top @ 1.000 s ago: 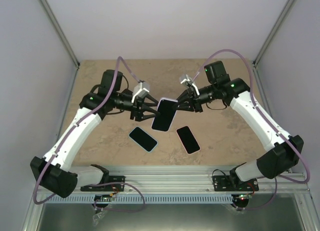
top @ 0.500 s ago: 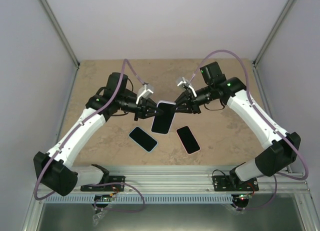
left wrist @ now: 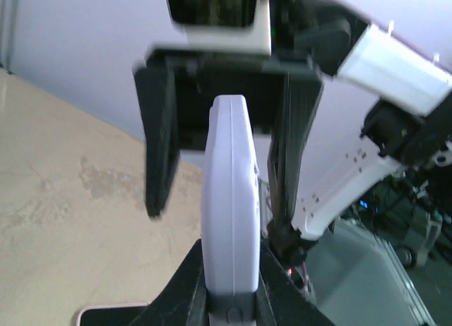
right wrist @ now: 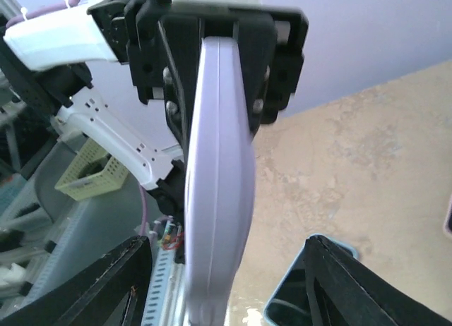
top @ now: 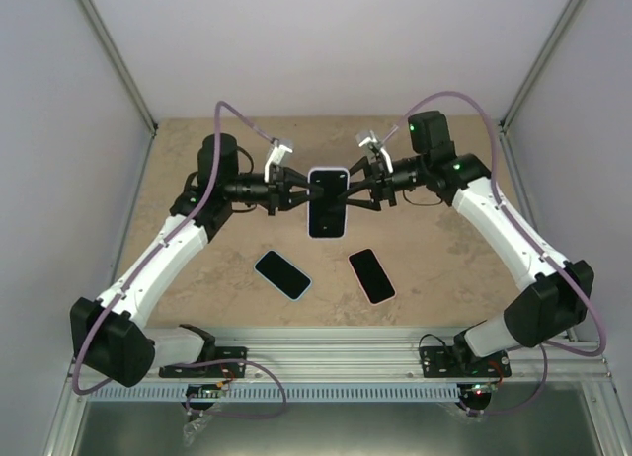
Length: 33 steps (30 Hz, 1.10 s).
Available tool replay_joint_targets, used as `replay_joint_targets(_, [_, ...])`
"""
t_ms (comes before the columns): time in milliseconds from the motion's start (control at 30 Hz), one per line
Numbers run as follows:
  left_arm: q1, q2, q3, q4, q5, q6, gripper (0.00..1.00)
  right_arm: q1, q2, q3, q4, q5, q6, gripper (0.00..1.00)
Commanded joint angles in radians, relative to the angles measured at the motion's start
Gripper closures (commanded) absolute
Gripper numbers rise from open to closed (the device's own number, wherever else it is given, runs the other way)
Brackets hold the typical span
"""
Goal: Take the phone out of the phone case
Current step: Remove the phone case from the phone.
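Nearest the arm bases, two spare phones lie flat on the table [top: 434,264], screens up and apart from each other: the left lying phone [top: 283,274], which has a pale blue rim that may or may not be a case, and the right lying phone [top: 371,275], which has a pale pink rim. Farther back and raised off the table, the held phone [top: 328,204] hangs between the two arms, screen toward the overhead camera, seated in the pale lavender phone case [left wrist: 229,199]. That makes three phones in all, two arms and two grippers. The left gripper [top: 299,192] is clamped on the case's left edge, and its wrist view shows the fingers [left wrist: 187,291] pressed against the case on both sides. The right gripper [top: 357,190] stands spread wide, with a finger on each side of the opposite edge and a gap to both, so it grips nothing. The step in hand looks like a regrasp before prising the case off. To do it well, the left pinch should hold the case rim only, leaving the phone free to slide out. The right should close squarely on one corner lip and peel gently. The work should stay low over bare table, away from the two lying phones.
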Motion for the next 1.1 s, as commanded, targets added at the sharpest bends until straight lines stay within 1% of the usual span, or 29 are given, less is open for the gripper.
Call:
replay_joint_targets(0, [0.023,-0.02,-0.057,0.393,-0.027,-0.305,1.0,-0.001,-0.079,-0.159,0.397,-0.044,0.356,0.4])
replay_joint_targets(67, [0.023,-0.02,-0.074,0.433,-0.038,-0.342,1.0,0.001,-0.111,-0.21,0.508,-0.018,0.438,0.42])
replay_joint_targets(133, [0.023,-0.019,-0.083,0.48,-0.036,-0.394,1.0,0.005,-0.109,-0.212,0.523,-0.016,0.461,0.46])
replay_joint_targets(267, [0.023,-0.01,-0.078,0.512,-0.034,-0.412,1.0,0.016,-0.093,-0.21,0.523,-0.012,0.484,0.56])
replay_joint_targets(367, [0.023,-0.007,-0.075,0.507,-0.036,-0.405,1.0,0.033,-0.091,-0.225,0.522,0.002,0.486,0.65])
replay_joint_targets(467, [0.023,-0.006,-0.073,0.487,-0.034,-0.381,1.0,0.038,-0.086,-0.224,0.522,0.005,0.488,0.78])
replay_joint_targets(567, [0.021,-0.004,-0.069,0.447,-0.031,-0.344,1.0,0.038,-0.085,-0.213,0.528,-0.001,0.504,0.87])
replay_joint_targets(667, [0.021,-0.001,-0.053,0.385,-0.025,-0.287,1.0,0.036,-0.084,-0.204,0.526,-0.002,0.508,0.99])
replay_joint_targets(700, [0.021,0.001,-0.049,0.372,-0.018,-0.269,0.97,0.036,-0.084,-0.2,0.528,-0.002,0.511,0.99])
replay_joint_targets(733, [0.021,0.003,-0.045,0.364,-0.009,-0.256,0.86,0.034,-0.084,-0.198,0.533,-0.006,0.519,0.99])
replay_joint_targets(767, [0.021,0.007,-0.043,0.357,-0.008,-0.251,0.71,0.028,-0.084,-0.197,0.55,-0.015,0.536,0.99])
replay_joint_targets(800, [0.021,0.006,-0.043,0.355,-0.007,-0.246,0.61,0.021,-0.085,-0.199,0.572,-0.027,0.563,0.99])
replay_joint_targets(833, [0.021,0.004,-0.044,0.353,-0.007,-0.239,0.55,0.007,-0.086,-0.198,0.603,-0.038,0.596,0.99])
replay_joint_targets(900, [0.021,0.004,-0.048,0.345,-0.002,-0.225,0.51,-0.021,-0.088,-0.188,0.655,-0.057,0.669,0.99])
replay_joint_targets(967, [0.021,0.0,-0.058,0.352,0.02,-0.222,0.5,-0.048,-0.089,-0.175,0.737,-0.07,0.744,1.0])
replay_joint_targets(1067, [0.021,-0.008,-0.084,0.404,0.048,-0.251,0.5,-0.073,-0.086,-0.164,0.857,-0.082,0.869,0.99])
